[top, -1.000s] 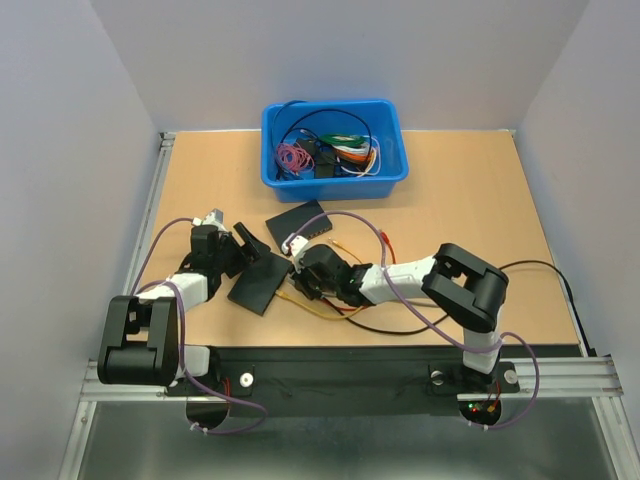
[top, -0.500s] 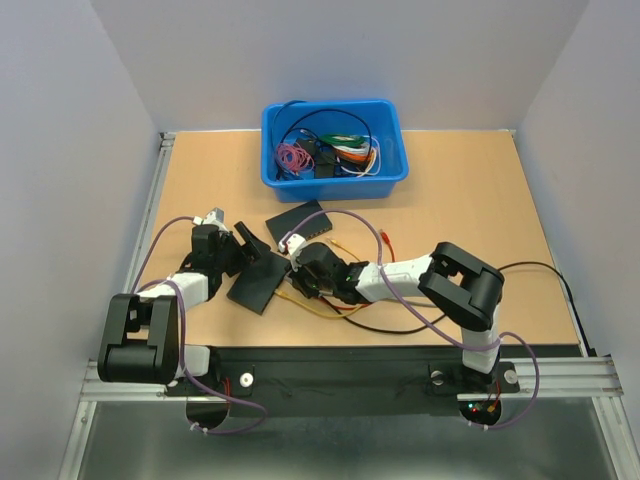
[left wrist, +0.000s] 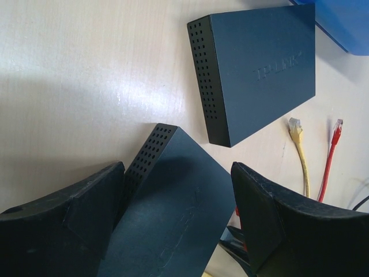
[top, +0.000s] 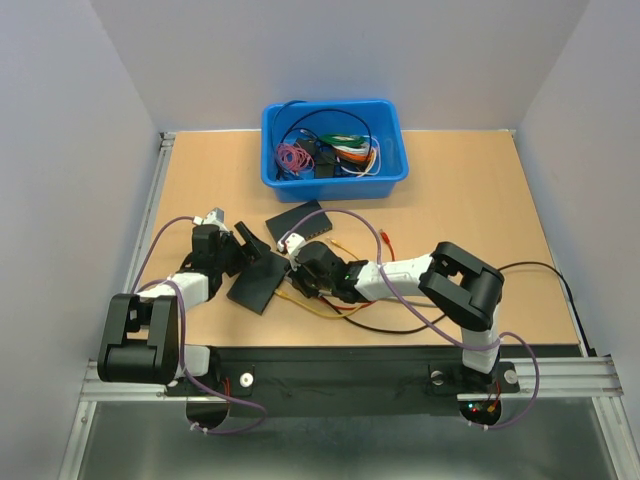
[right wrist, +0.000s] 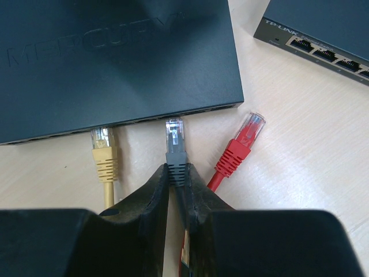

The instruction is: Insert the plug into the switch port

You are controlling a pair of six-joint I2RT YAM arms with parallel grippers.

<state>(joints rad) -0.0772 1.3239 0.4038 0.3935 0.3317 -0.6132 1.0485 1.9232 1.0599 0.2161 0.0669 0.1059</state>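
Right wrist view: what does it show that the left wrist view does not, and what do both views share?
Only the right wrist view shows the grey plug pinched in the right gripper, its tip at the front edge of the near switch, and the ports of the far switch. Only the left wrist view shows the left gripper closed across the near switch, both switches' vented sides, and a corner of the blue bin. Both show the two switches, a yellow plug and a red plug; whether these are the same plugs, I cannot tell.

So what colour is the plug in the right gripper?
Grey, with a clear tip. The right wrist view shows the plug best, pinched in the right gripper.
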